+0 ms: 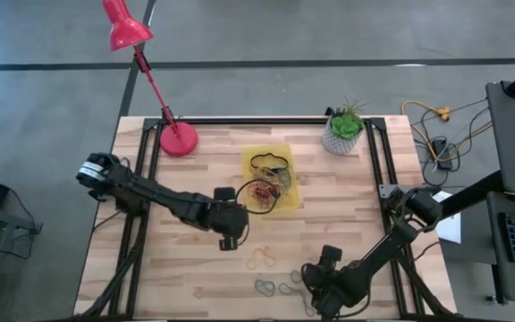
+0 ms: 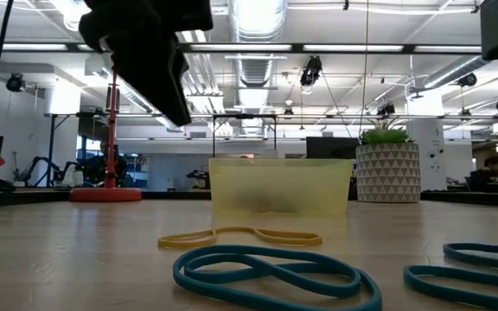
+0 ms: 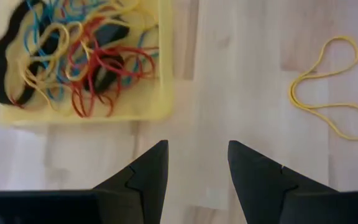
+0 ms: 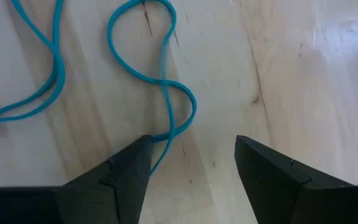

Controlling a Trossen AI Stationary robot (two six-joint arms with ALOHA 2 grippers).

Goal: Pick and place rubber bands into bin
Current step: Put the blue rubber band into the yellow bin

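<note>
The yellow translucent bin [image 1: 268, 179] [image 2: 280, 186] [image 3: 160, 74] holds a tangle of red, black, yellow and blue rubber bands [image 3: 79, 59]. On the bare table lie a yellow band [image 1: 259, 260] [image 3: 328, 87] [image 2: 240, 236] and three blue bands [image 1: 265, 286] [image 1: 291, 289] [image 2: 275, 269]. My left gripper [image 1: 229, 240] [image 3: 197, 168] hovers open over bare wood just near of the bin's corner, the yellow band off to one side. My right gripper [image 1: 316, 291] [image 4: 191, 162] is open low over the table by the near edge, at the end of a blue band [image 4: 166, 81]. My right gripper has one finger [image 4: 129, 168] over the end of the blue band's loop [image 4: 163, 134], which runs out of sight behind that finger. Whether the finger touches the band I cannot tell. The band lies flat and slack on the table.
A white ribbed plant pot [image 1: 342, 132] [image 2: 387, 173] stands at the far right of the table and a red lamp's base [image 1: 178, 139] [image 2: 106, 194] at the far left. Black rails [image 1: 374, 170] run along the table's sides. Open wood lies between the bin and the loose bands.
</note>
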